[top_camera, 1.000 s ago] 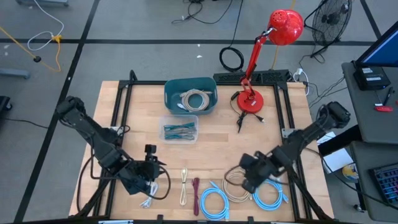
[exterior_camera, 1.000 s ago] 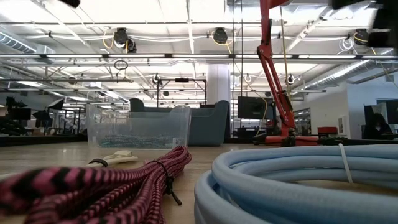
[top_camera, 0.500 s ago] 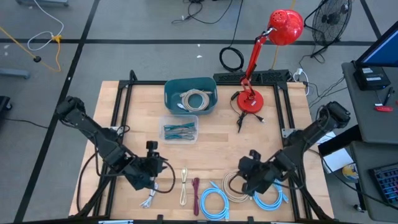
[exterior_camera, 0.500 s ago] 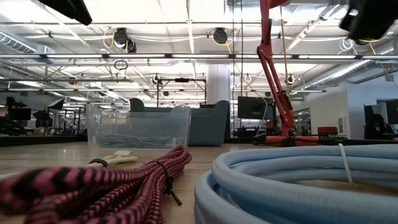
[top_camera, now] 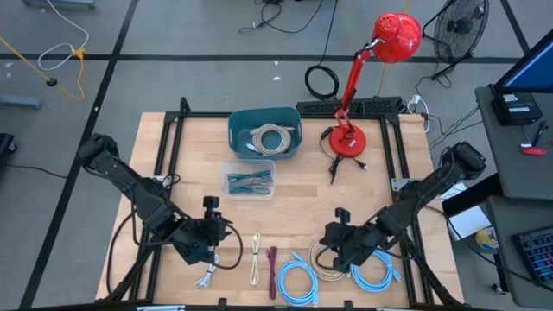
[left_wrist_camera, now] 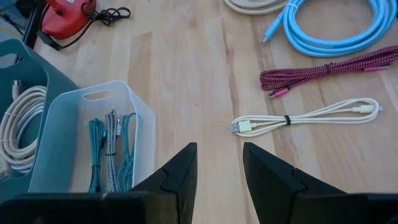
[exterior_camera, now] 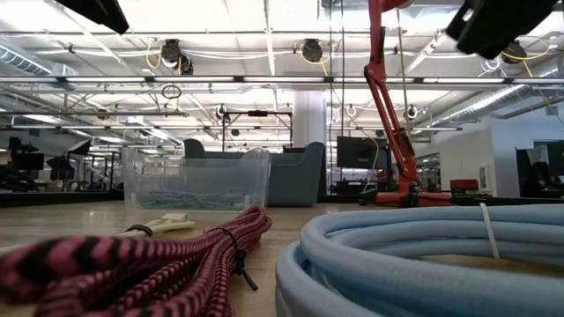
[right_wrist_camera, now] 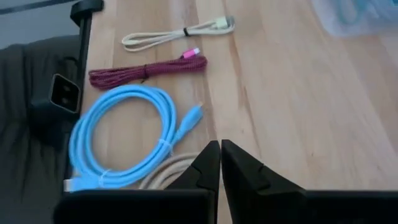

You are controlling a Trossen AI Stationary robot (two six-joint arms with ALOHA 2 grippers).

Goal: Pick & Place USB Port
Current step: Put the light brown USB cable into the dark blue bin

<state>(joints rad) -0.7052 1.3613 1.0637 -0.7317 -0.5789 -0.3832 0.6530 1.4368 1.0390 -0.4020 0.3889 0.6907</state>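
Several bundled cables lie flat along the table's near edge: a white one [top_camera: 207, 276], a cream USB cable [top_camera: 256, 257] [left_wrist_camera: 305, 117], a maroon braided one [top_camera: 272, 269] [right_wrist_camera: 146, 71], two light blue coils [top_camera: 296, 279] [top_camera: 373, 272] and a beige coil [top_camera: 328, 259]. My left gripper [top_camera: 213, 231] [left_wrist_camera: 217, 168] is open, above the table left of the cream cable. My right gripper [top_camera: 333, 238] [right_wrist_camera: 221, 155] is shut, hovering over the beige coil's left side. Neither touches a cable.
A clear bin [top_camera: 250, 180] holding teal cables and a teal bin [top_camera: 264, 134] with a white coil sit toward the far side. A red desk lamp [top_camera: 346, 138] stands far right. Bare wood [top_camera: 302, 207] lies between the bins and the cable row.
My right gripper has moved toward the table's left, from over the beige coil's middle to its left side. My left gripper shifted a little toward the table's right early on, then held still. No cable has moved.
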